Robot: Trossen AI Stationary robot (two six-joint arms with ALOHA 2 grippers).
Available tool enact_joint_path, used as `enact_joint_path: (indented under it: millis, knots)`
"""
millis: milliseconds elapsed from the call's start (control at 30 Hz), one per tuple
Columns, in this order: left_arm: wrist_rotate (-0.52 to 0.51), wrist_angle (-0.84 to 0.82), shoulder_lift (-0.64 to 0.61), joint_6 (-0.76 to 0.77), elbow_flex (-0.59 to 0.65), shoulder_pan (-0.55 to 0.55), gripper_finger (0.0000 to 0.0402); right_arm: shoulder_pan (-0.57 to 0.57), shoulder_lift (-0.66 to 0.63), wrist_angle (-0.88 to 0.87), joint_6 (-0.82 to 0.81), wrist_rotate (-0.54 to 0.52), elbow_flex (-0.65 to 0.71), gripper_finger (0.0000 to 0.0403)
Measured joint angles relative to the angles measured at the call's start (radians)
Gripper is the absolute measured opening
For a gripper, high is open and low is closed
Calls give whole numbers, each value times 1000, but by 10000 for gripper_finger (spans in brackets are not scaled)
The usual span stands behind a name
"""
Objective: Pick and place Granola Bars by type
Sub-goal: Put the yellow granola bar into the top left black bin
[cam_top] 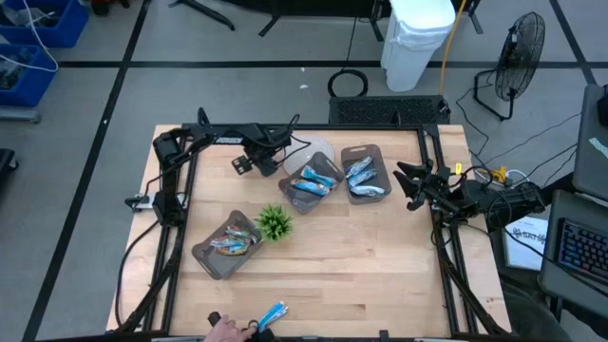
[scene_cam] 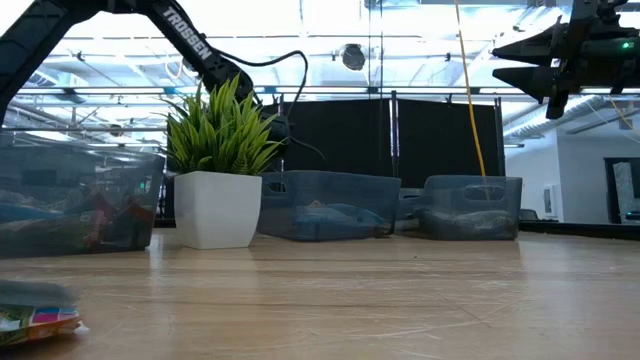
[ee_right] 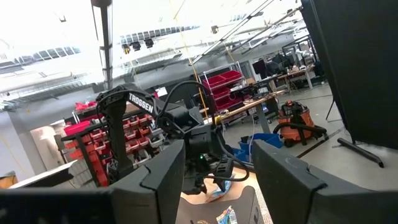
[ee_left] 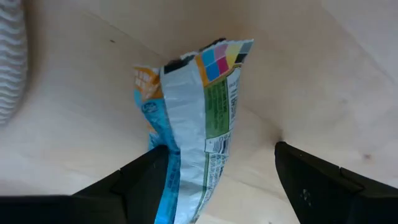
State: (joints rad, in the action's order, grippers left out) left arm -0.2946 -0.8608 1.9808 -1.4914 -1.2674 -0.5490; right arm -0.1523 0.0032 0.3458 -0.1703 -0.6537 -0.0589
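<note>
**Foil packet loose between the left end effector's spread fingers**

Foil, blue and silver with a green panel and a colour-bar strip at its crimped end: one of the Granola Bars [ee_left: 199, 106] stands crumpled between the fingers of the left end effector [ee_left: 217, 158], above bare tabletop [ee_left: 323, 74]. The fingers are released and wide apart. One dark finger [ee_left: 146, 171] touches the wrapper's side and the other is well clear, so nothing clamps it.

More packets lie in three grey trays: the front tray [cam_top: 201, 255] beside the small green plant [cam_top: 275, 223], and the middle tray [cam_top: 328, 161] and right-hand tray [cam_top: 376, 152] farther back. One further packet [cam_top: 274, 313] lies at the near edge, just beside a person's hand [cam_top: 223, 329].

The right end effector [scene_cam: 495, 60] waits aloft at the right side, fingers apart and empty.

The bar looks light. Its wrapper is slick and yielding, so it will likely buckle or slide under a glancing touch. Closing across the narrow width at mid-length, where the bar inside gives firmness, seems safer than pinching the thin crimped end.
</note>
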Motion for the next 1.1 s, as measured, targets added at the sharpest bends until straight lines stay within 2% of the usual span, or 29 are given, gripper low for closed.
enact_joint_path:
  millis: [267,333,433,633,833,1100]
  knots:
    - [8,3,1,-4,1,1,295,0,0,0,0,0,0,181]
    - [7,4,1,-4,1,1,283,0,0,0,0,0,0,181]
    - [14,7,1,2,1,1,239,0,0,0,0,0,0,181]
    - [20,2,2,43,1,2,115,0,0,0,0,0,0,181]
    - [-10,-1,-9,150,2,16,16,0,0,0,0,0,0,181]
    - [-21,-13,-158,305,3,49,5,0,0,0,0,0,0,181]
